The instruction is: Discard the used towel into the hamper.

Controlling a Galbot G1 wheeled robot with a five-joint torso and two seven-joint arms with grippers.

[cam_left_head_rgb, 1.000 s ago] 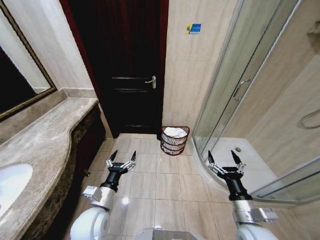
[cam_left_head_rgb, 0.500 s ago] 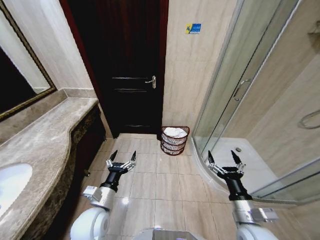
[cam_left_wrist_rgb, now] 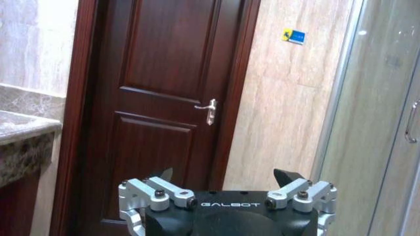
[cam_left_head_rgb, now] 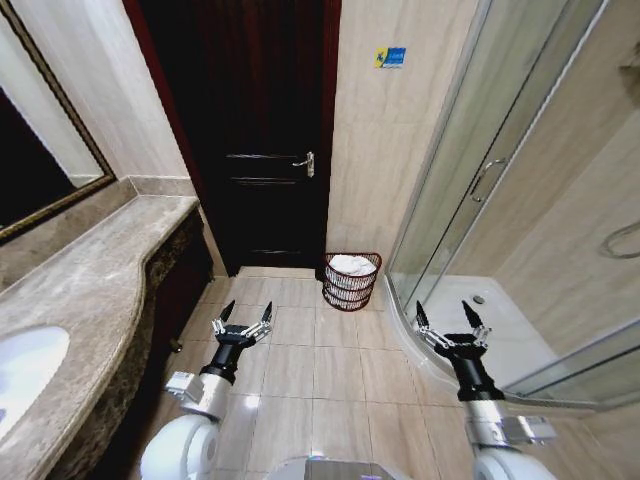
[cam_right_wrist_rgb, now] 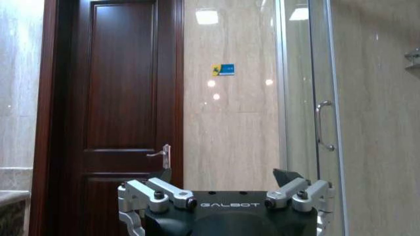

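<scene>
"GALBOT" in white on the left hand point(cam_left_wrist_rgb: 226, 177) body, same "GALBOT" on the right hand point(cam_right_wrist_rgb: 225, 177) body, blue wall sticker point(cam_right_wrist_rgb: 224, 69) unreadable

Hamper with towel on the bathroom floor

The hamper point(cam_left_head_rgb: 351, 281), a small round dark red-brown wire basket with open mesh sides narrowing slightly toward the base, stands upright on the tiled floor against the wall, between the dark door and the glass shower enclosure. A white towel point(cam_left_head_rgb: 351, 264) lies bunched inside it, its top reaching about rim level.
</scene>
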